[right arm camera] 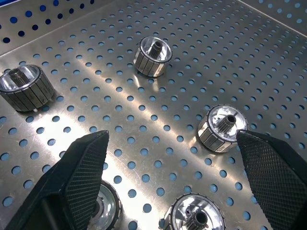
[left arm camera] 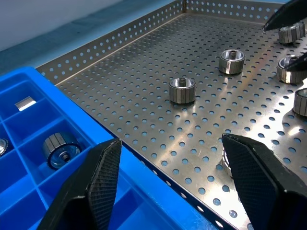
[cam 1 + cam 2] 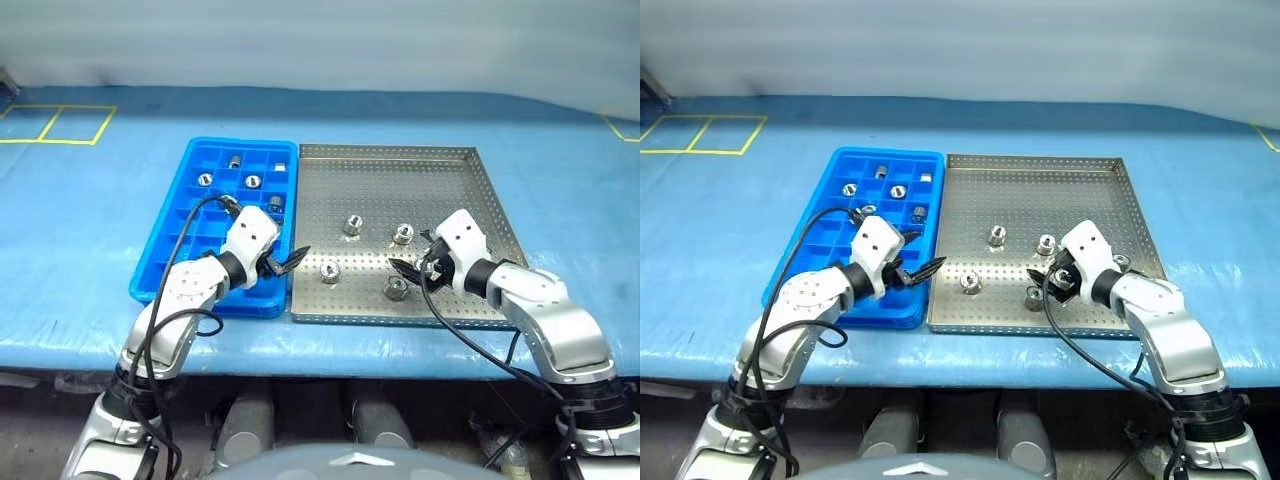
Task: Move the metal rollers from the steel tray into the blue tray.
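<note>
Head views: you see about five small shiny metal rollers (image 3: 253, 181) already in the bright blue gridded plastic tray (image 3: 170, 255); several wait on the grey perforated steel tray (image 3: 440, 175), which touches it on the blue-covered surface (image 3: 80, 220).

Left wrist view: left gripper (image 2: 168, 179) open, empty.

Right wrist view: right gripper (image 1: 168, 177) open above rollers.

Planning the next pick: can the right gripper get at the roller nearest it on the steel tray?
Probably yes. The right gripper is open, hovering just over that metal roller on the steel tray; nothing lies between, and neighbouring rollers stand apart.
</note>
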Motion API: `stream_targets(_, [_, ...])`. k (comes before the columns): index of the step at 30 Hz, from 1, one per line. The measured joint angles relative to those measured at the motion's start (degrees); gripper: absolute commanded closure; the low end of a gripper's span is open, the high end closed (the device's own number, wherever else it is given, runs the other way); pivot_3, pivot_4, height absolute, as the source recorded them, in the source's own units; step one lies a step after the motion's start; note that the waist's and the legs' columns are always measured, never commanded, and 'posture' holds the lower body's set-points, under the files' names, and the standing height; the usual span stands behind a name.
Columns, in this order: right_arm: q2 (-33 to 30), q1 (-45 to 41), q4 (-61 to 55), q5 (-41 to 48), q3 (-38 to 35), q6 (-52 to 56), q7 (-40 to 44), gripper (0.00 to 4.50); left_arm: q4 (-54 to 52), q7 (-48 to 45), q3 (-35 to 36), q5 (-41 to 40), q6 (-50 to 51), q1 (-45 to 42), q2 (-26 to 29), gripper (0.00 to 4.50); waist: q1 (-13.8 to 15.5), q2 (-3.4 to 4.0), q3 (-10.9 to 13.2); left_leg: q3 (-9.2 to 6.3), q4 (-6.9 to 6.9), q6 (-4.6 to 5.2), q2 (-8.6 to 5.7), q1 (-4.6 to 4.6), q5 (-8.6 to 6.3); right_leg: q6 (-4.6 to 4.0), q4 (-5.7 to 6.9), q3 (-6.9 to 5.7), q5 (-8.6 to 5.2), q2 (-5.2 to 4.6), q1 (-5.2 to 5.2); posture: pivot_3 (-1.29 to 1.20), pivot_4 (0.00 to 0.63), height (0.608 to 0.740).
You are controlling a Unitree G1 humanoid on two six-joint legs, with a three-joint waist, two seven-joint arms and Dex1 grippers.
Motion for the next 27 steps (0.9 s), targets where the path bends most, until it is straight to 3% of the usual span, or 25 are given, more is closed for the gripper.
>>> stream_targets(27, [0.3,-2.1,1.5,-1.8,1.6,-0.3,0.6,0.03,-0.3,1.9,0.1,0.0,0.4,1.0,-0.2,0.83,1.4,0.00,0.0,-0.01,0.02,0.00,0.00,0.00,0.00,0.00,0.00,-0.02,0.00,0.00,0.00,0.18,0.150,0.740])
